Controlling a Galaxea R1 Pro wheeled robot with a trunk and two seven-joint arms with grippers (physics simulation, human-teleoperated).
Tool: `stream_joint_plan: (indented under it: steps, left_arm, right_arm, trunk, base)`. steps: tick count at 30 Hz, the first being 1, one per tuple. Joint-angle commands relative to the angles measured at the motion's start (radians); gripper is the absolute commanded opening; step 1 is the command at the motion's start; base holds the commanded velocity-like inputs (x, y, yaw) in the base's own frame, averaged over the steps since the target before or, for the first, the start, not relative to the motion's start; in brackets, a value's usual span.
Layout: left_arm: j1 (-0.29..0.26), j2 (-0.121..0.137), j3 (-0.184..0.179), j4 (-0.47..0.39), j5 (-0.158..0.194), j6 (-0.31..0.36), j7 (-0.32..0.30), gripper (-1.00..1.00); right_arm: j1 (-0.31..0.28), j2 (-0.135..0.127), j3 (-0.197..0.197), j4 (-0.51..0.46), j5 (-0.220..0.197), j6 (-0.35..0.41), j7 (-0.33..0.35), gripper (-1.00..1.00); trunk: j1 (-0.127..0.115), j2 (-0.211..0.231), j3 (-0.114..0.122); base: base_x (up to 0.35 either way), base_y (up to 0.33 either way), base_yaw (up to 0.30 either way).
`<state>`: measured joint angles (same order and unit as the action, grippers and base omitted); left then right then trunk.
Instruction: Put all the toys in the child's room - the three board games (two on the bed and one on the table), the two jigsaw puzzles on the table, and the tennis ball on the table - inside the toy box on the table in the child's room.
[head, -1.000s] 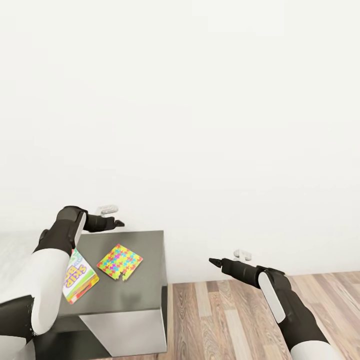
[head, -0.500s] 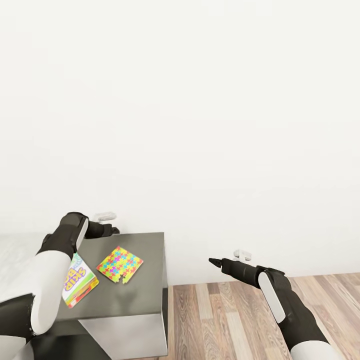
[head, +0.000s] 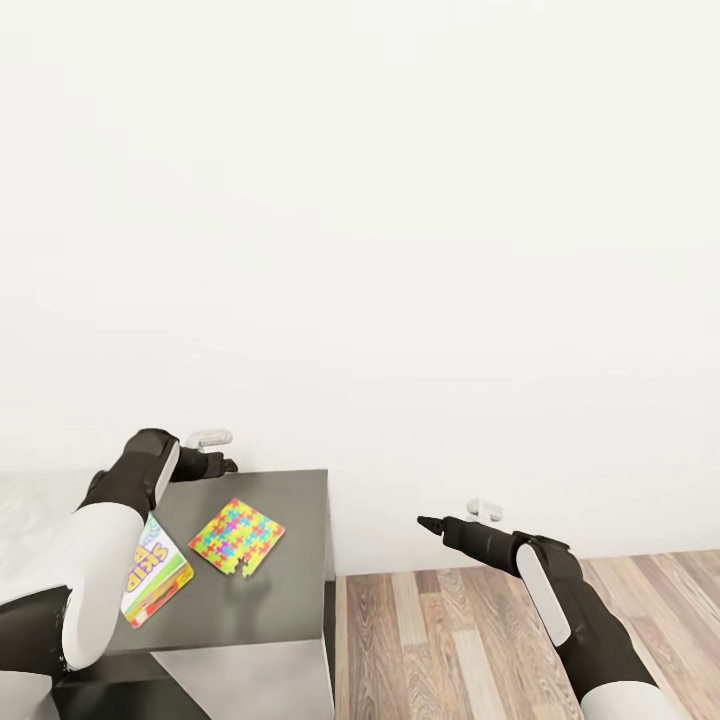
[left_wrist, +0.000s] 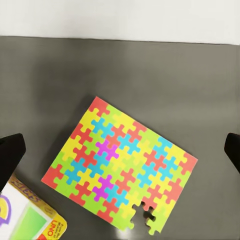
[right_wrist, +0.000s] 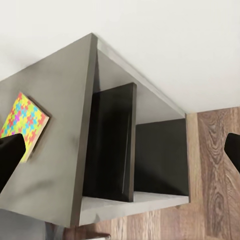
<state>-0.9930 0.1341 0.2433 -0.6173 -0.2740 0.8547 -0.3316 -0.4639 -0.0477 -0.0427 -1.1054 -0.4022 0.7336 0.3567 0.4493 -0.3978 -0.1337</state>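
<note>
One jigsaw puzzle (head: 237, 532) lies flat on the dark grey lower section of the table (head: 290, 590), with a piece loose at one corner. Beside it lies a board game, the "SKIP BO" box (head: 155, 575), partly covered by my left forearm. My left gripper (head: 222, 462) hovers over the table's back edge near the wall. In the left wrist view it stands open above the puzzle (left_wrist: 120, 167), touching nothing. My right gripper (head: 430, 522) hangs open and empty over the floor to the right of the table. The toy box, tennis ball and bed are out of view.
A white wall rises directly behind the table. The dark section has an open side shelf with a black divider (right_wrist: 112, 145). The light grey table top (head: 30, 500) continues to the left. Wood-plank floor (head: 450, 630) spreads to the right.
My left gripper has drawn back a little away from the wall and to the left. The view has shifted slightly. The right arm, puzzle and box have not moved.
</note>
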Motion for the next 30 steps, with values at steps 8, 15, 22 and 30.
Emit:
stream_joint_plan:
  steps: [8, 15, 22, 30]
  left_arm:
    - [-0.001, -0.001, 0.004, 0.047, -0.011, -0.031, -0.009, 1.00]
    - [-0.001, 0.001, 0.004, 0.085, -0.011, -0.068, -0.007, 1.00]
    - [-0.001, 0.005, 0.008, 0.098, -0.007, -0.082, 0.062, 1.00]
    - [-0.002, 0.008, 0.012, 0.177, -0.001, -0.148, 0.099, 1.00]
  right_arm:
    - [-0.001, 0.000, -0.002, -0.001, 0.000, 0.006, 0.004, 1.00]
    - [-0.001, 0.000, -0.002, -0.001, 0.000, 0.005, 0.004, 1.00]
    - [-0.001, 0.000, -0.002, -0.001, 0.000, 0.005, 0.004, 1.00]
    - [-0.001, 0.000, -0.001, -0.001, 0.000, 0.006, 0.004, 1.00]
  trunk:
    - [0.001, -0.002, -0.002]
    - [0.001, -0.002, -0.002]
    - [0.001, -0.002, -0.005]
    - [0.001, -0.002, -0.014]
  base:
    - [0.108, 0.000, 0.000]
    - [0.023, 0.000, 0.000]
    - [0.002, 0.000, 0.000]
    - [0.000, 0.000, 0.014]
